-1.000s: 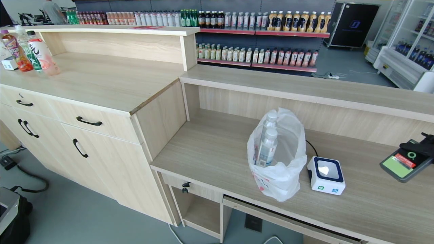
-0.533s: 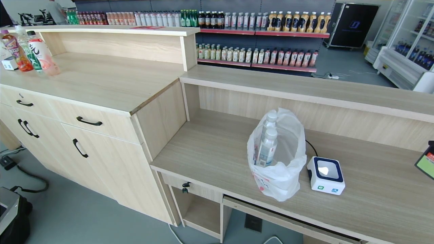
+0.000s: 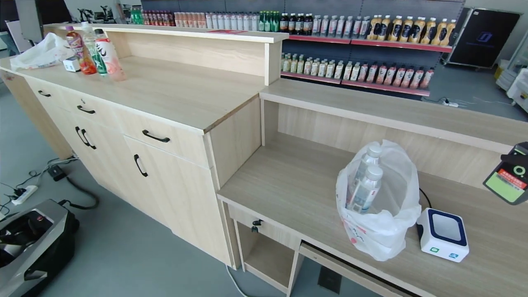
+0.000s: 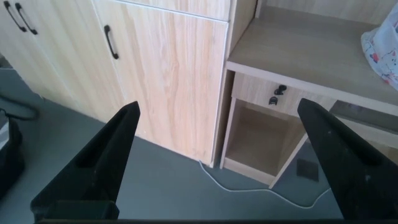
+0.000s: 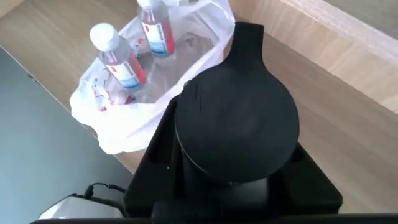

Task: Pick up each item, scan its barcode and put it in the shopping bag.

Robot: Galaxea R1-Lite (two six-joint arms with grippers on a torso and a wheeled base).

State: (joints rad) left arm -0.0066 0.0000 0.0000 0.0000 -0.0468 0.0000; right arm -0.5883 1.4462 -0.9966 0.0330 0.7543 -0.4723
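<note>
- The bag (image 3: 377, 231), white and thin, stands open-mouthed on the lower counter (image 3: 288, 181), near its front edge.
- Two clear bottles (image 3: 365, 187) with white caps stand upright inside it, one behind the other, leaning a little toward the bag's left wall. In the right wrist view these bottles (image 5: 124, 62) show red and blue labels.
- The scanner (image 3: 443, 239), a white box with a dark-framed window on top, sits just beside the bag on its right, and a black cable (image 3: 425, 196) runs off behind it.
- The right hand (image 5: 235, 183) hangs over the counter to the right of the bag, clamped on a black handset (image 5: 236, 124). From the front the handset (image 3: 508, 181) shows a green face with a red strip, tilted, in the air well above the scanner.
- The left hand (image 4: 214, 162) is spread wide and grips nothing. Its two dark fingers (image 4: 93, 168) are held high and nearly level, in front of the cupboard door (image 4: 168, 74) and the open niche under the counter.
- Three drinks (image 3: 95, 51) stand in a close row far off on the upper counter (image 3: 177, 90), at its left end, with a small white box (image 3: 73, 64) and a crumpled white sack (image 3: 41, 53) just beside them.
- Shelves (image 3: 354, 37) packed with bottles line the back wall.
</note>
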